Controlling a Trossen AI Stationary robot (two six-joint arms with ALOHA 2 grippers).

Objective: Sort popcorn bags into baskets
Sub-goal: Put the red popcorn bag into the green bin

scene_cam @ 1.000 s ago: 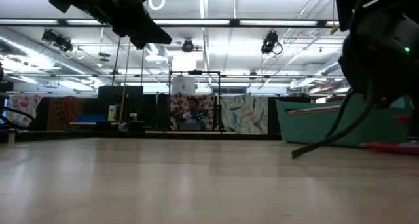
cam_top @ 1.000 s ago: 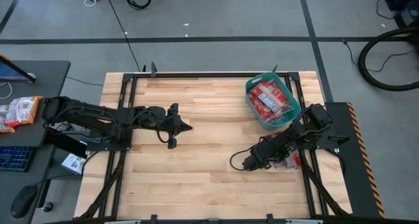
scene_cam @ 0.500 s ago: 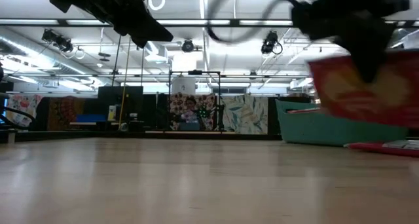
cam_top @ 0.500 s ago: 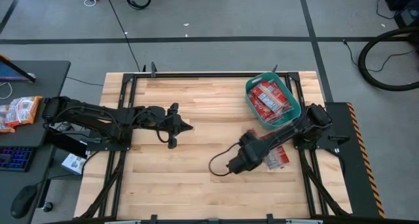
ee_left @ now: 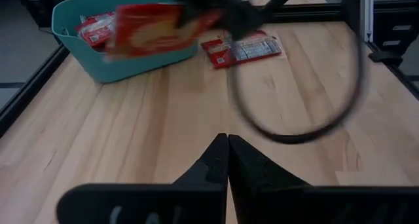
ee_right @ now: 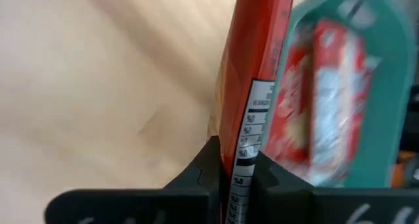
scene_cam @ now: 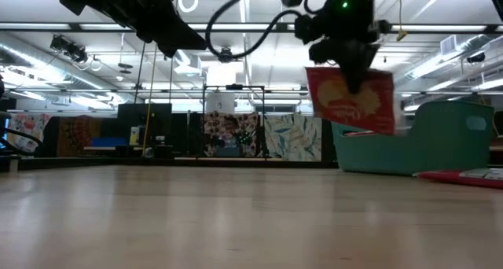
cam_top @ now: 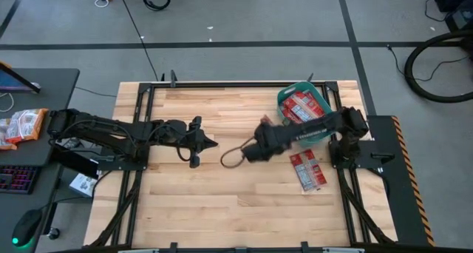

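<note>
My right gripper [cam_top: 260, 140] hangs above the table's middle, left of the teal basket [cam_top: 283, 98], and is shut on a red popcorn bag [scene_cam: 350, 100]. The bag also shows in the left wrist view [ee_left: 147, 29]. Several red bags lie flat inside the basket [cam_top: 303, 109]. One more bag lies flat on the wood near the right edge. My left gripper [cam_top: 211, 143] waits shut over the table's left half, touching nothing. My right gripper pinches the popcorn bag between its two fingers at the bag's top edge [scene_cam: 350, 71], coming from above and pointing down. In the right wrist view the bag stands edge-on between the fingers [ee_right: 241, 155]. It hangs upright below them, lifted clear of the table.
A black cable loop [cam_top: 233, 157] dangles from the right arm over the table's middle. The basket [ee_left: 105, 60] stands at the far right corner. Pale orange-and-white packets [cam_top: 22, 126] lie on a desk off the table's left. Bare wood fills the near half.
My right gripper, shut on one bag, has risen from the packets near the right edge and swung toward the table's left and far side. The bag has been lifted clear and now hangs in the air. One packet has stayed on the wood.
</note>
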